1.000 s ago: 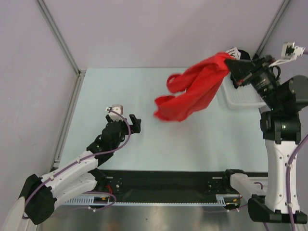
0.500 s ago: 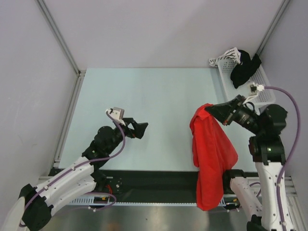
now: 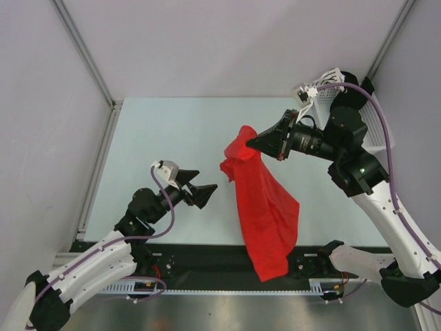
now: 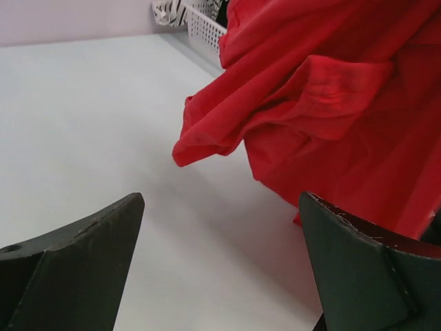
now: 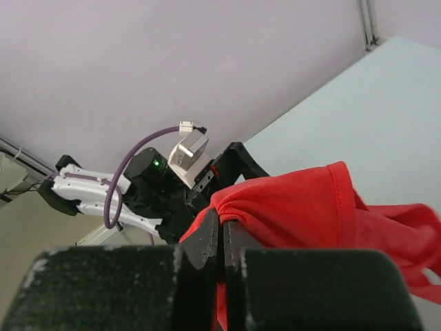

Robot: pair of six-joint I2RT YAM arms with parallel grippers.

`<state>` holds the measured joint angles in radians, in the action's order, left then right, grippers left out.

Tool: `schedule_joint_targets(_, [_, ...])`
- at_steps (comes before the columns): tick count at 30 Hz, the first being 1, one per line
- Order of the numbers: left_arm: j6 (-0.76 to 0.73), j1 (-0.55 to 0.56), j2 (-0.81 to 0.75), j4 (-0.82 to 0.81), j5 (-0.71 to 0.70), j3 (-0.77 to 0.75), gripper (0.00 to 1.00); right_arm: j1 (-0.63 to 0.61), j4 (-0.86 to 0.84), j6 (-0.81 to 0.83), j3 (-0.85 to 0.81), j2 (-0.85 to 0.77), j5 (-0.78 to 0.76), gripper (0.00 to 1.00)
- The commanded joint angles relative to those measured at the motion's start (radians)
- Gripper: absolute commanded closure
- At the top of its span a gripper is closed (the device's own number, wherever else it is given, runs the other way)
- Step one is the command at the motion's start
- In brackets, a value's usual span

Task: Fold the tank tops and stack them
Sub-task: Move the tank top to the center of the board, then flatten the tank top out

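Note:
A bright red tank top (image 3: 265,207) hangs in the air over the middle of the table, pinched at its top by my right gripper (image 3: 253,141), which is shut on it. The cloth drapes down toward the table's near edge. In the right wrist view the red tank top (image 5: 303,210) bunches over the closed fingers (image 5: 207,238). My left gripper (image 3: 202,186) is open and empty, pointing toward the hanging cloth from its left. The left wrist view shows the red tank top (image 4: 324,103) just beyond the spread fingers (image 4: 358,262), apart from them.
A white mesh basket (image 3: 329,77) stands at the back right corner, mostly behind my right arm, with dark cloth (image 3: 350,79) in it. The basket (image 4: 200,24) also shows at the far edge in the left wrist view. Metal frame posts rise at both back corners.
My right arm swung the red tank top from the back right, down near the front edge, then up over the table's middle. My left gripper moved right toward it, staying open.

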<state>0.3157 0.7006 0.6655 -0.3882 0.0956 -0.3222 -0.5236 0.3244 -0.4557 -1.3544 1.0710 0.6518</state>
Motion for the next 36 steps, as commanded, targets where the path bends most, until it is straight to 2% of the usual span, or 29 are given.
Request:
schedule_joint_targets(1, [-0.032,0.005,-0.062,-0.063,0.032,0.024,0.0,-0.035,-0.018,0.087,-0.081,-0.006,-0.064,1.0])
schedule_joint_targets(4, [-0.033,0.005,-0.116,-0.057,-0.011,0.044,0.0,-0.021,0.005,0.121,-0.051,-0.034,-0.136,1.0])
schedule_joint_targets(6, [-0.026,0.005,-0.13,-0.043,-0.042,0.049,0.0,0.032,-0.005,0.111,0.01,-0.054,-0.146,1.0])
schedule_joint_targets(8, [-0.026,0.005,-0.119,-0.035,-0.045,0.043,0.0,0.078,-0.019,0.078,0.096,-0.074,-0.146,0.77])
schedule_joint_targets(9, [-0.026,0.005,-0.1,-0.034,-0.046,0.038,0.0,0.123,-0.019,0.071,0.122,-0.08,-0.153,0.61])
schedule_joint_targets(10, [-0.023,0.005,-0.089,-0.029,-0.048,0.028,0.0,0.14,-0.016,0.063,0.155,-0.083,-0.188,0.33])
schedule_joint_targets(11, [-0.023,0.005,-0.075,-0.018,-0.05,0.022,0.0,0.157,0.013,0.052,0.176,-0.083,-0.217,0.25])
schedule_joint_targets(12, [-0.021,0.005,-0.051,-0.012,-0.063,0.015,0.0,0.18,0.039,0.055,0.207,-0.079,-0.246,0.23])
schedule_joint_targets(15, [-0.017,0.005,0.006,0.021,-0.088,-0.009,0.0,0.172,0.123,0.104,0.239,-0.051,-0.329,0.22])
schedule_joint_targets(20, [-0.007,0.005,0.13,0.106,-0.14,-0.092,0.0,0.053,0.18,0.118,0.385,-0.033,-0.486,0.2])
schedule_joint_targets(21, [-0.006,0.005,0.175,0.106,-0.126,-0.098,0.0,0.04,0.183,0.1,0.408,-0.036,-0.545,0.2])
schedule_joint_targets(24, [-0.003,0.005,0.258,0.109,-0.071,-0.135,0.0,0.023,0.165,0.063,0.53,-0.077,-0.593,0.26])
schedule_joint_targets(28, [-0.003,0.005,0.322,0.097,0.001,-0.159,0.0,0.01,0.13,0.012,0.653,-0.143,-0.56,0.31])
schedule_joint_targets(29, [-0.003,0.005,0.33,0.088,0.068,-0.161,0.0,-0.013,0.133,0.005,0.679,-0.146,-0.561,0.3])
schedule_joint_targets(32, [-0.041,0.058,0.344,0.051,0.145,-0.178,0.0,-0.041,0.143,-0.03,0.713,-0.172,-0.621,0.27])
schedule_joint_targets(34, [-0.087,0.152,0.345,0.058,0.133,-0.199,0.0,-0.042,0.148,-0.049,0.748,-0.201,-0.678,0.26])
schedule_joint_targets(36, [-0.063,0.212,0.352,0.051,0.119,-0.202,0.0,-0.044,0.157,-0.072,0.765,-0.258,-0.715,0.27])
